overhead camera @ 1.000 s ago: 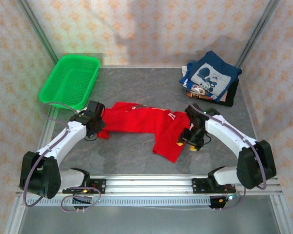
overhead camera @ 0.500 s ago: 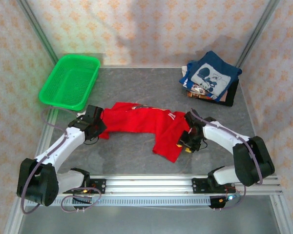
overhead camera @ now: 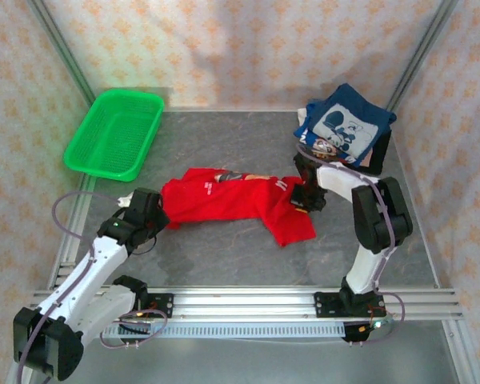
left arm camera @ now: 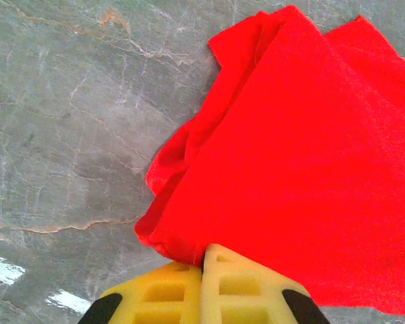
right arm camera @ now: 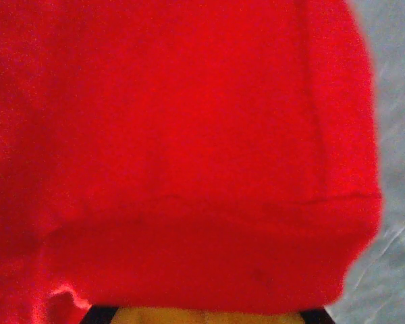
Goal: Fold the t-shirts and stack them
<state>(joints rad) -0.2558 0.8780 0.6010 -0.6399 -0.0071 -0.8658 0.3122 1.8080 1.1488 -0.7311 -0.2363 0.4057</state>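
A bright red t-shirt (overhead camera: 224,202) lies crumpled across the middle of the grey table, with white lettering near its right part. My left gripper (overhead camera: 158,210) is shut on the shirt's left edge; in the left wrist view the yellow fingers (left arm camera: 243,283) pinch a fold of the red t-shirt (left arm camera: 304,155). At the shirt's right end my right gripper (overhead camera: 303,198) is shut on the cloth, and the red t-shirt (right arm camera: 189,148) drapes over its fingertips (right arm camera: 206,316). A navy t-shirt (overhead camera: 348,124) with white print tops a pile of folded t-shirts at the back right.
A green plastic basket (overhead camera: 116,132) stands at the back left. The folded pile sits just behind the right arm's wrist. Bare grey tabletop (overhead camera: 216,260) lies between the shirt and the metal rail at the near edge.
The right gripper moved back toward the pile and then shut on the shirt's right part; the hanging flap shifted right. The left arm drew its end of the shirt slightly nearer.
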